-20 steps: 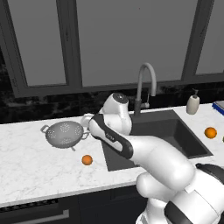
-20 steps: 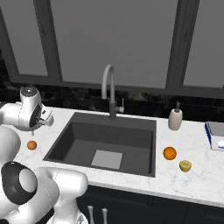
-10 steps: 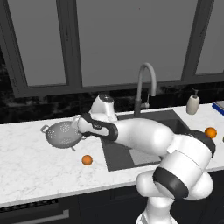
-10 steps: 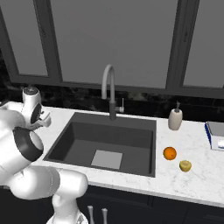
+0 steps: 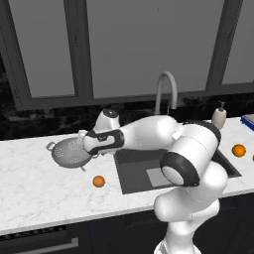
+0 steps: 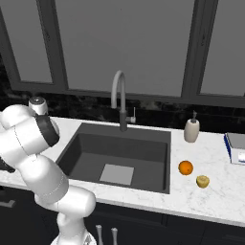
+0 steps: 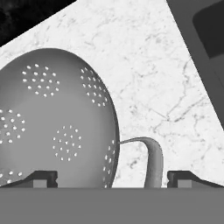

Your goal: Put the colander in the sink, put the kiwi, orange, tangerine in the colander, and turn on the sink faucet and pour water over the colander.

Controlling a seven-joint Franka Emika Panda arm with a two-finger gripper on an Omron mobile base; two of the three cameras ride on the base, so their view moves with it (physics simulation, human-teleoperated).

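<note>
Two dark tips of the wide-open tool (image 7: 112, 178), gripping nothing, straddle the thin curved loop handle and rim of the perforated silver-grey metal colander (image 5: 71, 153), which sits on the veined white marble bench (image 5: 39, 183) left of the dark rectangular sink (image 6: 119, 155).

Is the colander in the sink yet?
No, the colander sits on the white counter left of the sink.

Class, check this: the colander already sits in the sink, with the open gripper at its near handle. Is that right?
Not quite. The colander stands on the marble counter left of the sink, as the left base view shows. The rest holds: the open gripper straddles its handle.
</note>
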